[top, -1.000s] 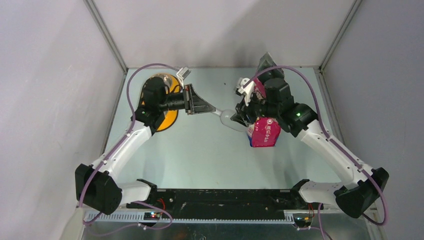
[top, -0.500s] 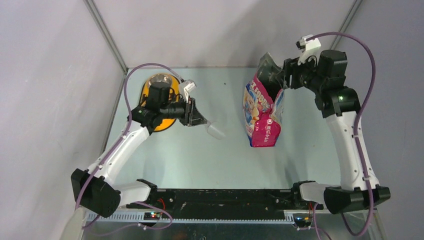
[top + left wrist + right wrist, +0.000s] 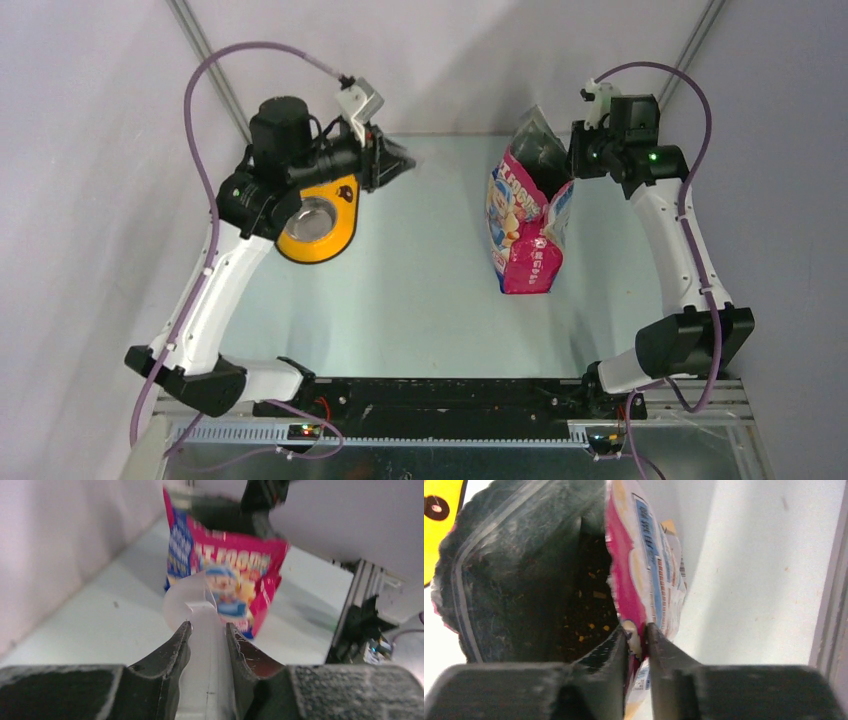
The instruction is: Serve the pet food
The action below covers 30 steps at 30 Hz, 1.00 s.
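The pink-blue cat bag (image 3: 525, 215) stands upright and open at the table's right centre. My right gripper (image 3: 575, 160) is shut on the bag's right rim (image 3: 636, 630). In the right wrist view the pet food (image 3: 589, 615) is a dark mass with a few orange bits deep inside the bag. My left gripper (image 3: 395, 160) is raised at the back left, shut on the handle of a clear plastic scoop (image 3: 187, 602). The scoop points toward the bag (image 3: 225, 575). I cannot tell whether the scoop holds any kibble.
A metal bowl (image 3: 312, 218) sits in a yellow-orange mat (image 3: 340, 235) at the left, under the left arm. Frame posts and grey walls close in the back and sides. A black rail (image 3: 440, 395) runs along the near edge.
My left arm has risen and swung back with the scoop, uncovering the bowl. My right arm moved right and back and now holds the bag's rim; the bag stands as before.
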{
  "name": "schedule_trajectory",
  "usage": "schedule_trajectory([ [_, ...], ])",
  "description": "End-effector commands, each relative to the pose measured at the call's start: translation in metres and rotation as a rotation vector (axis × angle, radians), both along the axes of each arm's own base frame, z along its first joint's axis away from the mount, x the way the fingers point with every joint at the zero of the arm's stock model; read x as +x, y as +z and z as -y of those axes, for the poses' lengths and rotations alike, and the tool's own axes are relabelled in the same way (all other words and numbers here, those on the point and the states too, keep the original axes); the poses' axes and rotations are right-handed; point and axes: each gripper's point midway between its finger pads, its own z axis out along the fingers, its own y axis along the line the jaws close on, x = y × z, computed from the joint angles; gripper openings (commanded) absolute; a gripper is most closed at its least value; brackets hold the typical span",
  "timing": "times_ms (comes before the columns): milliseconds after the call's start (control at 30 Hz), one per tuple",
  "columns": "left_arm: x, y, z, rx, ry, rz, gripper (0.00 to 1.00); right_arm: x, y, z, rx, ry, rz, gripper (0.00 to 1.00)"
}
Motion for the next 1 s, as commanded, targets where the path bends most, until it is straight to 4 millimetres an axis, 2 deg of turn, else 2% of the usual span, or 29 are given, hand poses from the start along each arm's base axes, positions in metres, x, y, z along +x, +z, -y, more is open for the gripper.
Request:
schedule_trajectory([
  [0,0.019,0.061,0.039,-0.083,0.0,0.17,0.0,0.006,0.019,0.006,-0.017,-0.022,0.045,0.14],
  [33,0.031,0.064,0.05,-0.079,0.02,0.183,0.0,0.006,0.02,0.004,-0.009,-0.017,0.051,0.06],
  [67,0.029,0.066,0.066,-0.076,-0.006,0.199,0.0,0.005,0.024,0.0,0.007,-0.007,0.062,0.02],
  [100,0.037,0.064,0.085,-0.069,-0.012,0.201,0.0,0.003,0.028,-0.003,0.015,0.003,0.072,0.0],
  [167,0.051,0.062,0.11,-0.057,-0.003,0.195,0.0,-0.001,0.034,-0.01,0.021,0.034,0.094,0.0],
  [300,0.072,0.053,0.14,-0.069,0.047,0.136,0.0,-0.01,0.047,-0.024,-0.027,0.118,0.162,0.0],
  [367,0.074,0.043,0.149,-0.04,0.045,0.122,0.0,-0.013,0.055,-0.029,-0.044,0.14,0.195,0.0],
  [533,0.073,0.001,0.16,0.095,0.036,0.082,0.0,-0.015,0.073,-0.038,-0.027,0.165,0.245,0.0],
  [633,0.071,-0.031,0.167,0.175,0.04,0.033,0.0,-0.019,0.088,-0.048,0.018,0.187,0.263,0.0],
  [733,0.071,-0.052,0.166,0.219,0.094,-0.011,0.0,-0.028,0.094,-0.065,0.008,0.244,0.287,0.0],
  [833,0.066,-0.058,0.164,0.221,0.138,-0.047,0.0,-0.04,0.101,-0.076,-0.006,0.294,0.327,0.0],
  [967,0.079,-0.058,0.159,0.231,0.209,-0.028,0.0,-0.048,0.102,-0.086,0.018,0.327,0.333,0.0],
])
